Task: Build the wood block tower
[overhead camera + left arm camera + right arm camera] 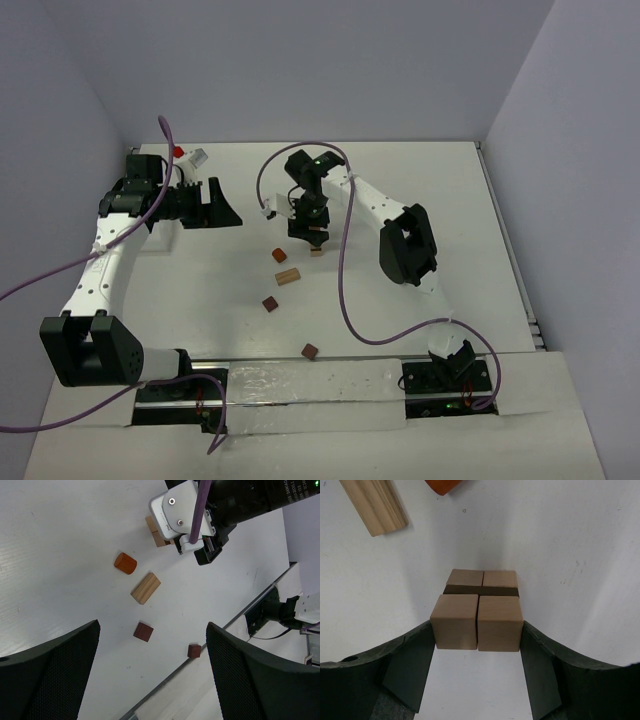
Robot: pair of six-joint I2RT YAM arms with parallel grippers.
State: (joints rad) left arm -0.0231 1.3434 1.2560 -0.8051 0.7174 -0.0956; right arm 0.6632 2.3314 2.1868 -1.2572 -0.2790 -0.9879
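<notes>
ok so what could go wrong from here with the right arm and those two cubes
1. The right gripper is letting go of the two tan cubes side by side, so they could shift at the seam and drop.
2. The wrist view does not show how squarely they line up with the farther cubes; releasing might tip them.
3. The orange cylinder lies close by and could get nudged.

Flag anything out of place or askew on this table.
Nothing is spilled or damaged. One dark reddish-brown cube lies alone by the near edge of the table, apart from the other loose blocks. The tan cubes in the middle sit squarely side by side.
</notes>
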